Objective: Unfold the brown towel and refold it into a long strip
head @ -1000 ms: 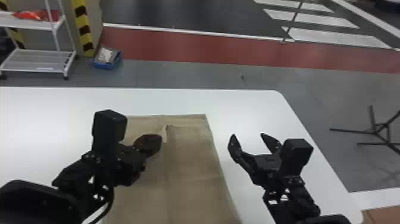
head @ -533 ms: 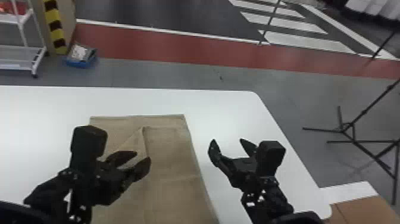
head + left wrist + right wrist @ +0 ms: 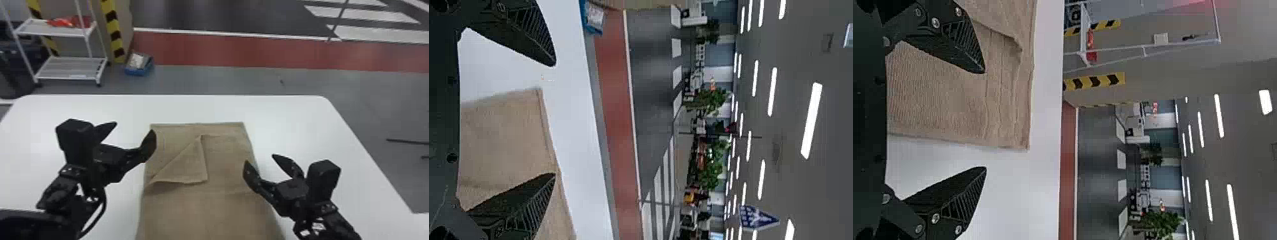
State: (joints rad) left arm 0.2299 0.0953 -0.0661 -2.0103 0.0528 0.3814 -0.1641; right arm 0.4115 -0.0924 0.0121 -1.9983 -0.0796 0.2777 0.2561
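Note:
The brown towel lies flat on the white table, with a loose flap folded back as a triangle near its far left part. At its far left edge my left gripper stands open above the table, one finger over the towel's border. My right gripper is open at the towel's right edge, one finger over the cloth and the other over bare table. In the left wrist view, the left gripper has the towel beyond it. In the right wrist view, the right gripper straddles the edge of the towel.
The white table has a rounded far right corner. Behind it on the floor are a blue bin and a white wire shelf with red items. Thin black stand legs show at the right.
The head view has swung left. My left gripper has moved off the folded flap to the towel's left edge and spread wider. My right gripper has come closer, over the towel's right edge.

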